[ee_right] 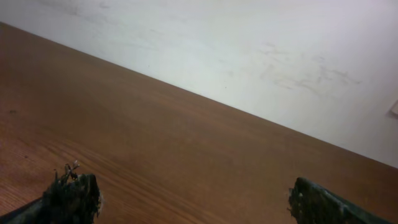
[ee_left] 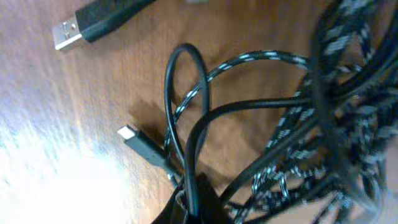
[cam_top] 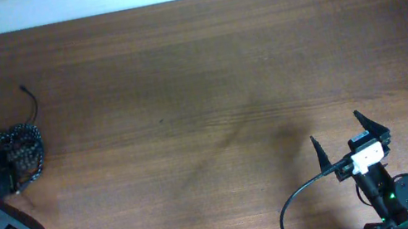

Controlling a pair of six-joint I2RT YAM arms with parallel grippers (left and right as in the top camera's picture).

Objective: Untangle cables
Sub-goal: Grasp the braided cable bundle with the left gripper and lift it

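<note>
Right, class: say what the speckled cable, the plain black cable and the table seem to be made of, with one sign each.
Speckled cable: probably a woven fabric sheath; black-and-white weave shows. Plain black cable: smooth plastic or rubber, with a slight sheen. Table: wood or wood-look laminate; brown grain lines, some glare.

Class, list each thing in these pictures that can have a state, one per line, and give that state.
braided speckled cable: bunched, tangled with the black one.
plain black cable: looped through the braided one.
USB plug: unplugged, lying on the table.
small plug: unplugged, lying on the table.
left gripper: at the cables; shut.
right gripper: open, empty, far from the cables.
</note>
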